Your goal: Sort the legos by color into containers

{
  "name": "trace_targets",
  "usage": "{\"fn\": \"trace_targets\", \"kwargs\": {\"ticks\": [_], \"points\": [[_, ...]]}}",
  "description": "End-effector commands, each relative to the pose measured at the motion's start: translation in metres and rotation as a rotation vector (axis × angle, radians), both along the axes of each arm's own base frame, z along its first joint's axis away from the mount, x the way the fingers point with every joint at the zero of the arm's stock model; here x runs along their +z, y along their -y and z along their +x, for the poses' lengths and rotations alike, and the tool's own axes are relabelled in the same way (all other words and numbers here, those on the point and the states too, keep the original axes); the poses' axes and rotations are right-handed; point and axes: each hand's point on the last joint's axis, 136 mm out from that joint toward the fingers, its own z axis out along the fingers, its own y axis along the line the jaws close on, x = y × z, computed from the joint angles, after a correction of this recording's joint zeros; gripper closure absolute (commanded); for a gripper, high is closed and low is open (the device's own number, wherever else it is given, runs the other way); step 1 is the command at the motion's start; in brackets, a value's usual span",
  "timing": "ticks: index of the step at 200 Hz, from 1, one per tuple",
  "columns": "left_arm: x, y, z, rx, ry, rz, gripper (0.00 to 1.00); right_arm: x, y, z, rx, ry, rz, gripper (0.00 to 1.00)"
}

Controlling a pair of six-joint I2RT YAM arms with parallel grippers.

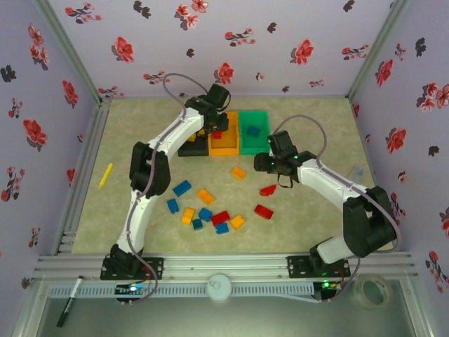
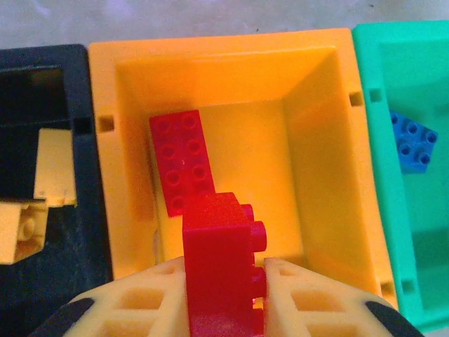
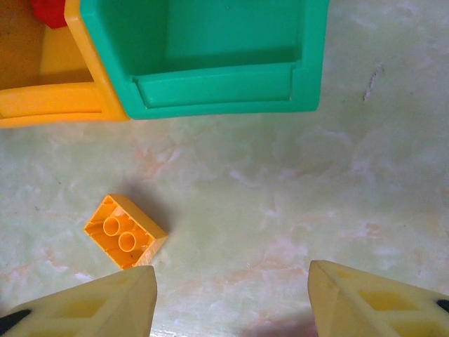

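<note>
Pinching a red brick (image 2: 217, 232), the left claw (image 2: 224, 268) hangs directly over the orange bin (image 2: 210, 53); the right claw (image 3: 230, 274) is spread nearby.

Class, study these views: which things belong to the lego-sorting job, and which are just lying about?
Job: loose legos, red brick in the left gripper, black bin, orange bin, green bin.
Lying about: yellow stick, black marker, tape roll.
</note>
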Motion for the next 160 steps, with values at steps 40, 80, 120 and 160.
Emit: {"fn": "trace_targets", "kwargs": {"ticks": [40,80,120,160], "points": [[-0.022,0.011,0.021,0.022,0.0,-0.037,0.73,-0.001,0.005,-0.007,-0.032,0.006,0.006,0.41],[-0.026,0.016,0.031,0.035,0.016,-0.06,0.59,-0.001,0.004,-0.009,-0.028,-0.003,0.009,0.41],[-0.005,0.017,0.033,0.019,0.054,-0.074,0.45,-0.008,-0.001,-0.014,0.024,-0.015,-0.016,0.4],[0.039,0.008,0.02,0.022,0.108,-0.105,0.45,-0.014,-0.014,-0.017,0.097,-0.012,-0.039,0.39]]}}
